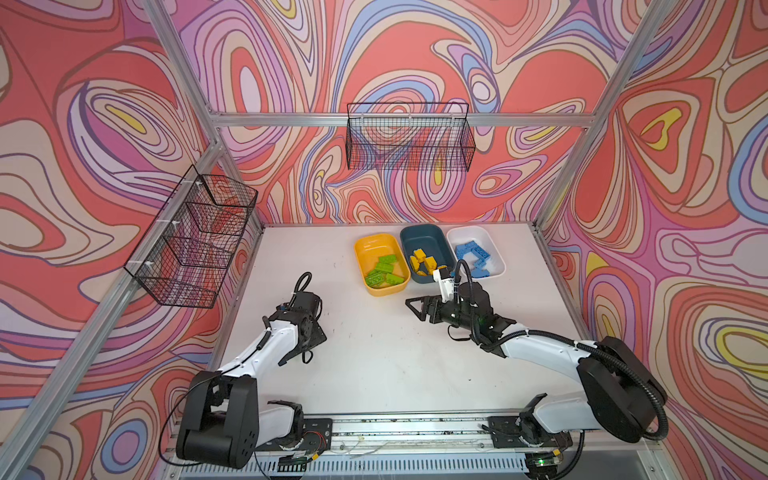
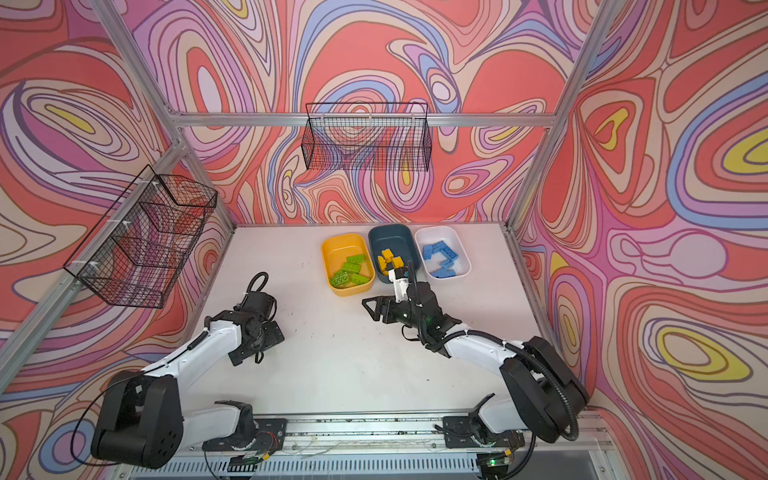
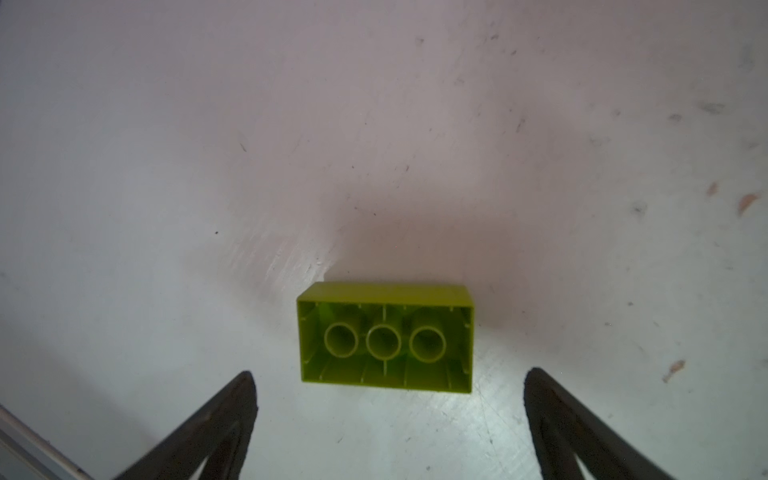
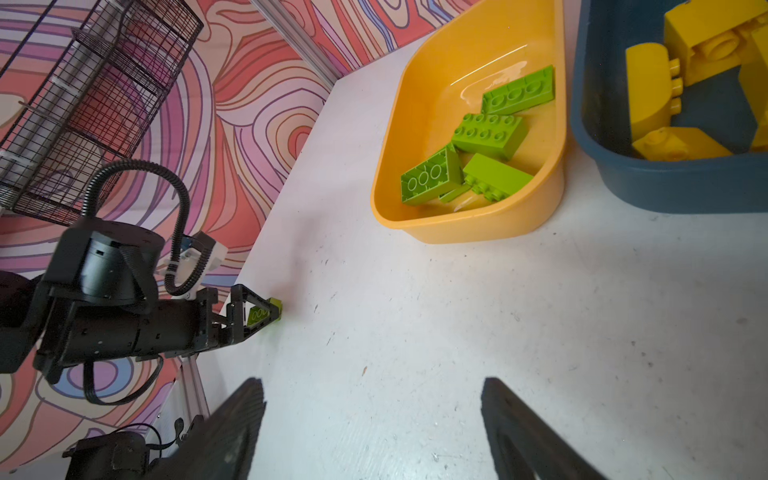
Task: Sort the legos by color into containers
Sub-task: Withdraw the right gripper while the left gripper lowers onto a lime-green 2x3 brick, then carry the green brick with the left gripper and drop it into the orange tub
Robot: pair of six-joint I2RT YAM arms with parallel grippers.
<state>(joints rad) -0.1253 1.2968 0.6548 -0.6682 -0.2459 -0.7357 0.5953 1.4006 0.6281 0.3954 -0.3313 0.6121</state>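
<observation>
Swirl-patterned walls (image 1: 415, 62) enclose a scuffed white table (image 1: 374, 365). At left, the left gripper (image 3: 390, 372) gapes wide around a lone green brick (image 3: 385, 338) lying on the table. Rightward, the right gripper (image 4: 372, 380) is spread, empty, near the blue bin (image 1: 422, 235).

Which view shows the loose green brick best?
Left wrist view: the green brick lies large, hollow side showing. The right wrist view shows it tiny by the left claw; the arm hides it in both top views.

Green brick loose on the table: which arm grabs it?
Left. The left gripper is open, fingertips either side of the green brick, which lies hollow side up. The right gripper, open and empty, is off by the yellow bin.
</observation>
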